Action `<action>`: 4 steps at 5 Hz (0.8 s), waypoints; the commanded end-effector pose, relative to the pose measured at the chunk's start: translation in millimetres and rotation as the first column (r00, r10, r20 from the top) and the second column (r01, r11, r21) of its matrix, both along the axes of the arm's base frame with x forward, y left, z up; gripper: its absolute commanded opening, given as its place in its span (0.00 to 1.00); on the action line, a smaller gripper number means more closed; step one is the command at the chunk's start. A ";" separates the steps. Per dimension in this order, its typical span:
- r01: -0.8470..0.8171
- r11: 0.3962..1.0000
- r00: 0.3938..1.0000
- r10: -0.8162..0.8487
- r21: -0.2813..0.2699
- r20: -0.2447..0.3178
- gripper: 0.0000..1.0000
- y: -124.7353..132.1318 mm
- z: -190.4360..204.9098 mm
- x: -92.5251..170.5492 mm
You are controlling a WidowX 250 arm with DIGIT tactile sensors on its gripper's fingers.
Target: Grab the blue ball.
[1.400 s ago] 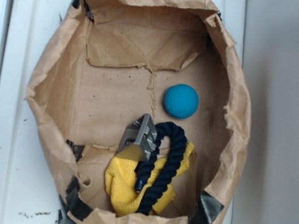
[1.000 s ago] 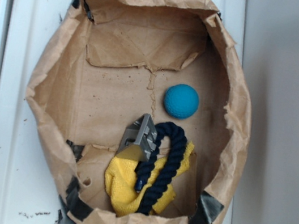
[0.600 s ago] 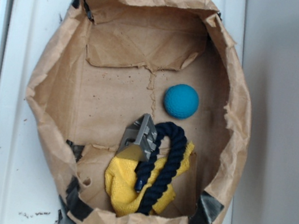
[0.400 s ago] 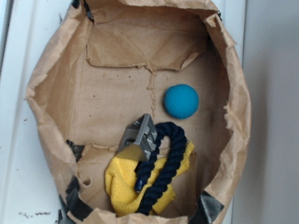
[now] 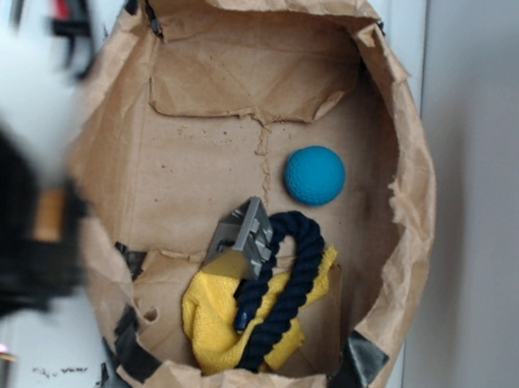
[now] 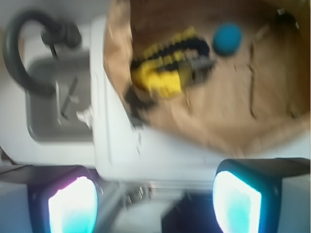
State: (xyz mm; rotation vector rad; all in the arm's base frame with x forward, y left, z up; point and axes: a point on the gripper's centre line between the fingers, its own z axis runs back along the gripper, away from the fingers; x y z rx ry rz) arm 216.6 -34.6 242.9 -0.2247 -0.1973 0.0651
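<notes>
Fingers (image 6: 73, 206) spread, empty; ball (image 6: 227, 39) far ahead, rope (image 6: 180, 51) beside it; a skewed descent risks snagging rope.

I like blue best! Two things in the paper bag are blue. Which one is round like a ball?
The blue ball, a light teal sphere lying alone on the bag floor. The dark navy rope is a twisted loop draped over the yellow cloth.

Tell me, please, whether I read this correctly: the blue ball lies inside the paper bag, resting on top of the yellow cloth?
Not quite. The blue ball does lie inside the paper bag, but on the bare paper floor, apart from the yellow cloth, as the exterior view shows.
</notes>
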 end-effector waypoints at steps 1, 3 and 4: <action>-0.303 0.950 0.880 0.307 -0.068 0.362 1.00 42.1 -6.1 62.4; -0.594 0.797 0.756 0.600 -0.111 0.262 1.00 63.5 -52.3 69.8; -0.674 0.736 0.714 0.672 -0.064 0.198 1.00 71.5 -67.3 69.3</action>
